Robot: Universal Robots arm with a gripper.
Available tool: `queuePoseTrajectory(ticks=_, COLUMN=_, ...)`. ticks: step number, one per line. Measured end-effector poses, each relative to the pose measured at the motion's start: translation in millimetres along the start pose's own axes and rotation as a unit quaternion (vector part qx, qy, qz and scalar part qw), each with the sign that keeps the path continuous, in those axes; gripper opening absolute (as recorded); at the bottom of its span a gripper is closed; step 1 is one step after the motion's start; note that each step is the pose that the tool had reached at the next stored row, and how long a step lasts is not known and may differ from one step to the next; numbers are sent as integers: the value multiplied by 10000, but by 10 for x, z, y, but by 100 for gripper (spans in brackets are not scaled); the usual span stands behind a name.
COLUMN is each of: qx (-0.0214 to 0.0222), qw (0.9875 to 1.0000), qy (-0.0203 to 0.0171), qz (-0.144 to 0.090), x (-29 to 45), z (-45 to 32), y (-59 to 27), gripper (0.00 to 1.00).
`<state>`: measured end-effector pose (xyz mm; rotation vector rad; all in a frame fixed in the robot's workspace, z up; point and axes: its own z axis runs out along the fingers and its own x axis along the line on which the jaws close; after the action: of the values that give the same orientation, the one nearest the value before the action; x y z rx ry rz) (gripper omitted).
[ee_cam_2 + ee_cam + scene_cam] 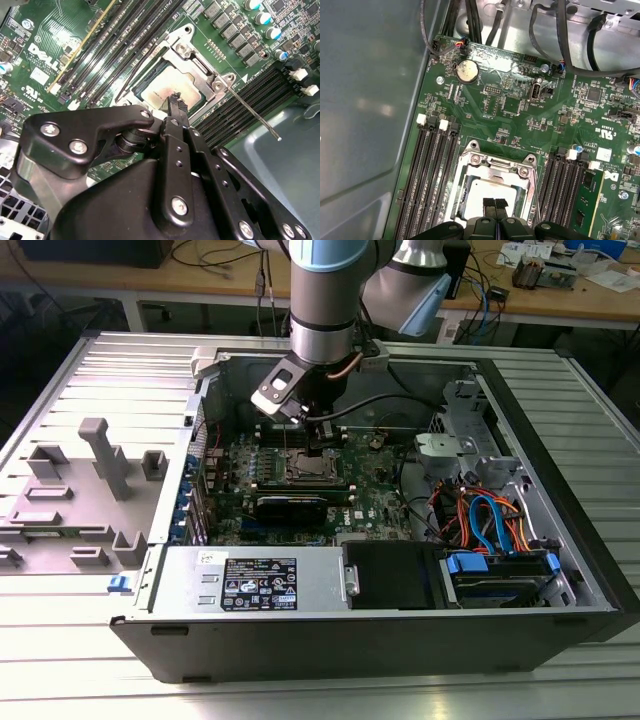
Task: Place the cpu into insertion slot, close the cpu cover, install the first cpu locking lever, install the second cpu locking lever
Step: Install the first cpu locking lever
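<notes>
The cpu lies flat in the insertion slot on the green board, its dull silver top showing. The cpu cover lies down around it as a silver frame. One thin silver locking lever sticks out free from a corner of the socket over the memory slots. A second, darker lever runs along the opposite side. My gripper hangs just above the cpu's edge, its two black fingertips pressed together, holding nothing.
Memory slots flank the socket on both sides. A round coin battery and black cables lie beyond it. The open computer case has a power supply and a drive bay with blue and orange cables at its near side.
</notes>
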<state>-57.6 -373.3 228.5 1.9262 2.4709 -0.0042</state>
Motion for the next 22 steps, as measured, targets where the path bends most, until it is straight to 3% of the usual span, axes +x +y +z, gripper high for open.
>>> queuePoseTrajectory(ticks=22, qx=-1, qw=9999, qy=1, qz=-122, x=0, z=0, y=0, gripper=11)
